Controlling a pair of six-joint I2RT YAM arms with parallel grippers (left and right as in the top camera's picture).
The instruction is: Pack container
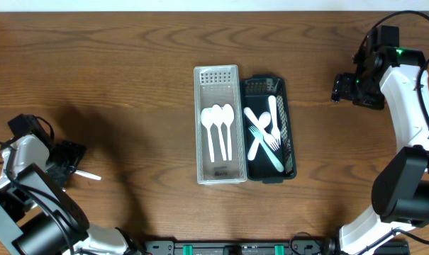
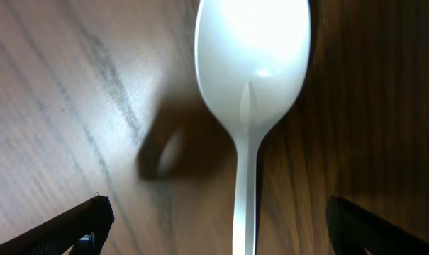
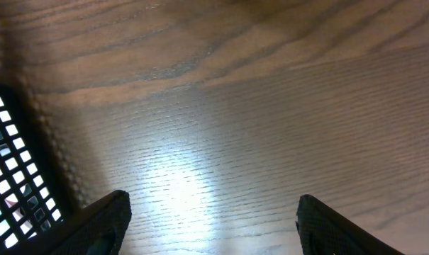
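A white plastic spoon (image 2: 253,64) lies on the wooden table, its bowl away from the left wrist camera. My left gripper (image 2: 221,223) is open, with one finger on each side of the handle, not touching it. In the overhead view the left gripper (image 1: 67,163) is at the far left and the spoon's handle (image 1: 88,175) sticks out beside it. A clear tray (image 1: 218,74) holds three white spoons (image 1: 218,127). A black tray (image 1: 289,106) next to it holds white forks, a white spoon and a teal fork. My right gripper (image 1: 340,88) is open and empty, right of the black tray.
The two trays stand side by side at the table's middle. The right wrist view shows bare wood between the right gripper's fingers (image 3: 210,219) and the black tray's mesh wall (image 3: 8,177) at the left edge.
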